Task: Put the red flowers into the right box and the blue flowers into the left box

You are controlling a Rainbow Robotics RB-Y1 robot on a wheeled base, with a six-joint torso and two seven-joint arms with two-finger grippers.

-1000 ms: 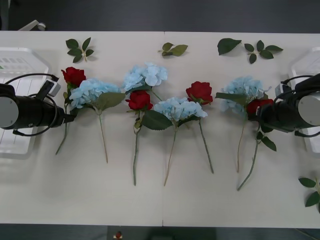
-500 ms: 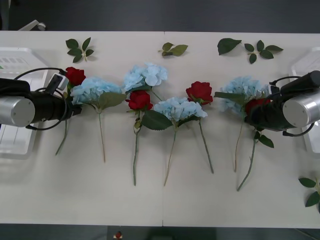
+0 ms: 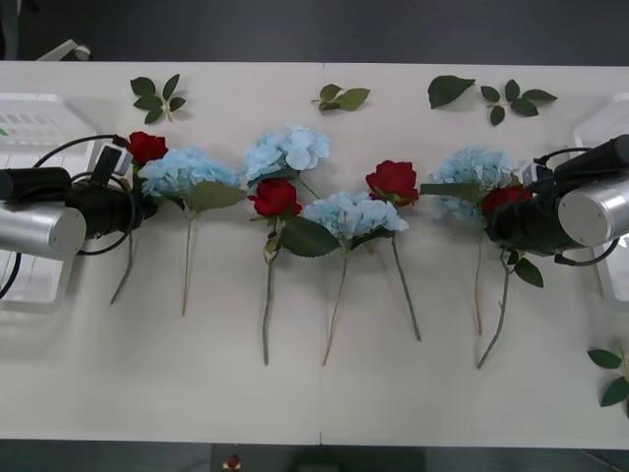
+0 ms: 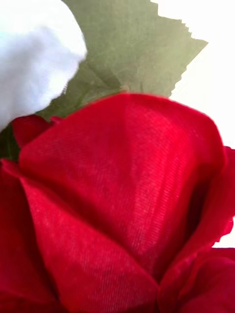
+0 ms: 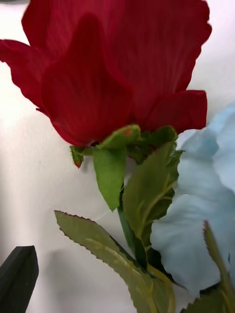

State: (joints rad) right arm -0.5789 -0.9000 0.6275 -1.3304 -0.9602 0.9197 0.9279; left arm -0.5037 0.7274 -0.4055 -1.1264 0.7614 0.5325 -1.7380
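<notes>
Both end effectors sit at flowers near the surface's side edges, nearest their boxes; grip unclear: left end effector (image 3: 145, 208), right end effector (image 3: 494, 224).

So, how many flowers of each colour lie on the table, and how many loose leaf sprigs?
red flowers: 4
blue flowers: 4
loose leaf sprigs: 5
Total: 13
</notes>
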